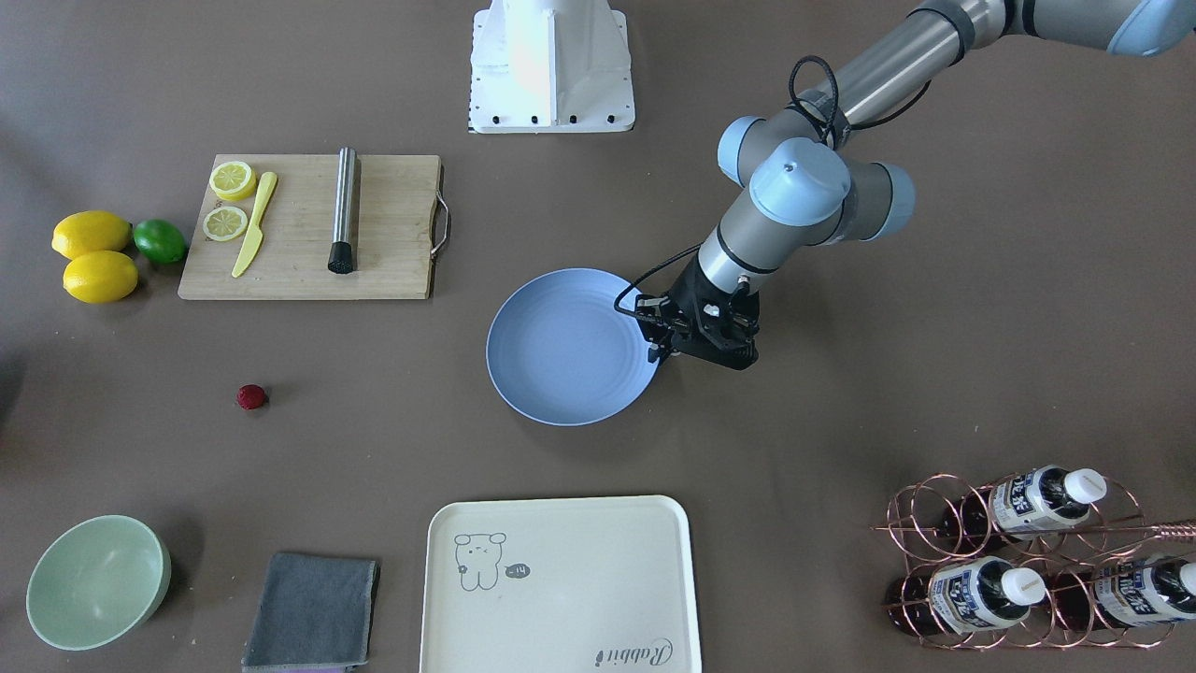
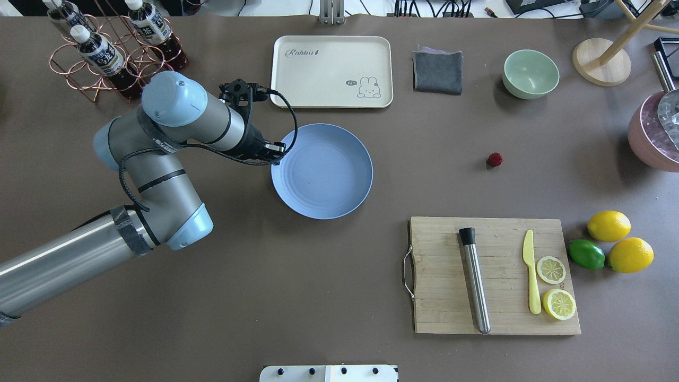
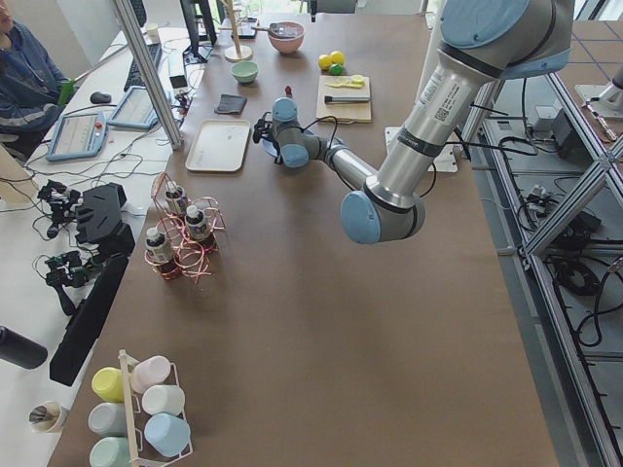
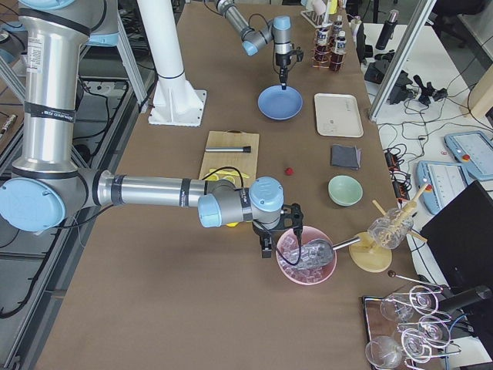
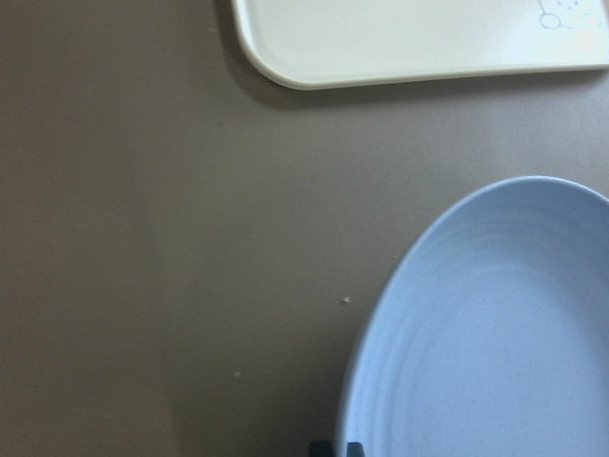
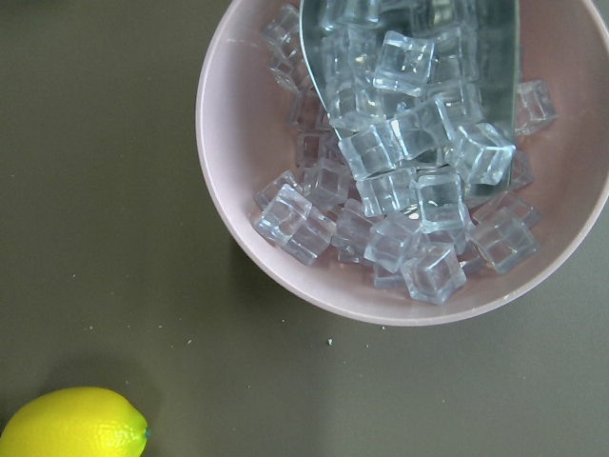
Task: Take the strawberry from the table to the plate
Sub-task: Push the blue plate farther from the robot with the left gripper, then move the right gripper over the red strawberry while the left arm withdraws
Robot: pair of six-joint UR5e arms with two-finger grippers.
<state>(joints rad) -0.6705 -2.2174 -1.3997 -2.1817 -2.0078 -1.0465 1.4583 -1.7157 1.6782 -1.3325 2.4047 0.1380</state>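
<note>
Silver left arm [image 2: 63, 260], pale-blue joint caps [image 2: 174, 98], black tool [image 1: 657, 353].

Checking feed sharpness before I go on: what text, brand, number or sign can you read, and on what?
"Rabbit": script in one corner of the cream tray.
"hi": seemingly, in the speech bubble beside the tray's rabbit drawing.
Bottle labels: too small to read.
Lettering on the left arm: blurred.

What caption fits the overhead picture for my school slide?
The robot's left arm reaches to the blue plate's rim while the little strawberry sits far off on the table.
</note>
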